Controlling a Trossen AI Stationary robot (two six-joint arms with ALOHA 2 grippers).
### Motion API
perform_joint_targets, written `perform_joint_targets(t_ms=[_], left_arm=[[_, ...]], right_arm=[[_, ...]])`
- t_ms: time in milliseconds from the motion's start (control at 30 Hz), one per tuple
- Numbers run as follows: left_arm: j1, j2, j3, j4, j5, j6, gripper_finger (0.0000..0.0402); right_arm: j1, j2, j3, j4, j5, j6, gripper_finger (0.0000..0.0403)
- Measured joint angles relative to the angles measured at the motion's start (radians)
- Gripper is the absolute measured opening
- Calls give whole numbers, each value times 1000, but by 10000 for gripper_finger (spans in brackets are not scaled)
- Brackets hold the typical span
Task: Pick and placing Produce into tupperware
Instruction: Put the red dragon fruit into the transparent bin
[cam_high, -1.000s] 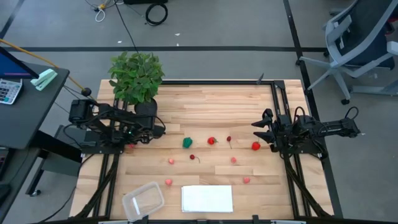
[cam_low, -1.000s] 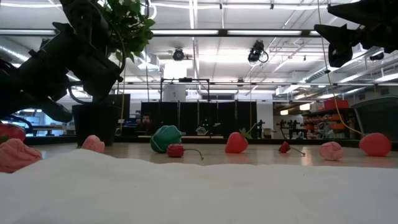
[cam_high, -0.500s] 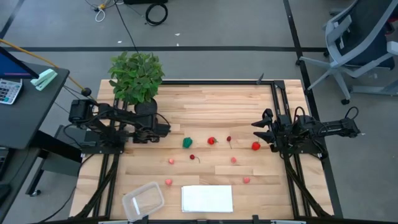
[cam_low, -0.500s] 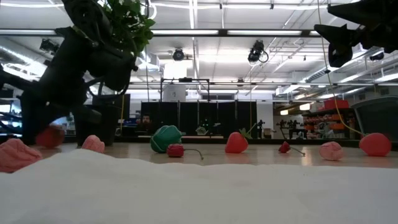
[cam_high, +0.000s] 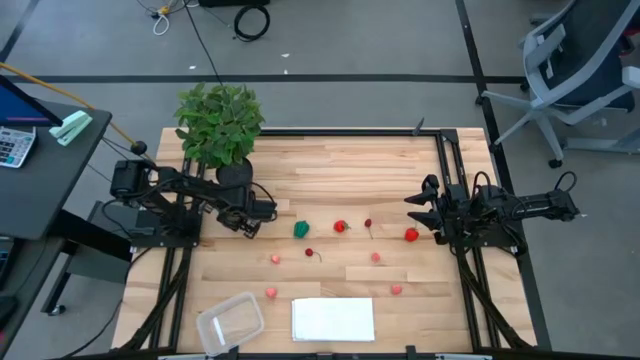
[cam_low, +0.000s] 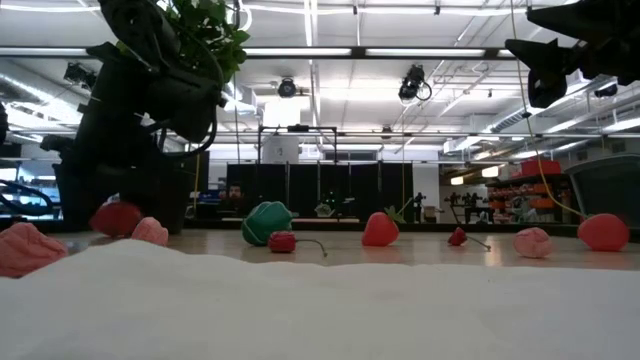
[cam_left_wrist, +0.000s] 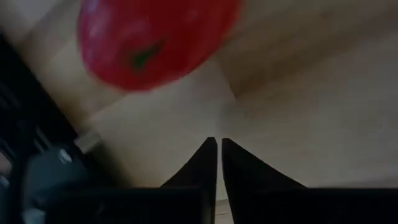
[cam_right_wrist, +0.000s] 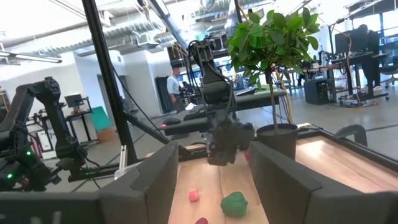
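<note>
Nine loose produce pieces lie mid-table, including one green piece (cam_high: 301, 229) and a red round one (cam_high: 411, 235) far right. One empty tupperware (cam_high: 231, 322) sits at the near-left corner. The left gripper (cam_high: 252, 222) reaches low over the table, fingers pressed narrow, empty, a red tomato (cam_left_wrist: 155, 38) just ahead. The right gripper (cam_high: 420, 209) waits raised at right, half open.

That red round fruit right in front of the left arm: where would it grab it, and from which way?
Probably across its widest middle, coming straight down from above. The red round fruit is smooth, with no stem to hold, and lies on the bare table. The left tool, fingers together, would have to open first.
</note>
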Motion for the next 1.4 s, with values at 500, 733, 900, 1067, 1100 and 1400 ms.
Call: perform_joint_targets(t_ms=[500, 733, 900, 1067, 1100, 1400], left_arm=[[-106, 0, 1, 64, 33, -73, 133], [-100, 0, 1, 99, 67, 165, 141], [-107, -8, 2, 106, 95, 175, 160], [-106, -7, 68, 22, 90, 234, 190], [-106, -8, 90, -6, 89, 242, 196], [-123, -8, 275, -270, -61, 226, 217]], right_arm=[[0, 0, 0, 0, 0, -2, 206], [0, 0, 0, 0, 0, 9, 206], [0, 0, 0, 0, -4, 23, 206], [0, 0, 0, 0, -21, 23, 206], [0, 0, 0, 0, -20, 23, 206], [0, 0, 0, 0, -21, 18, 206]])
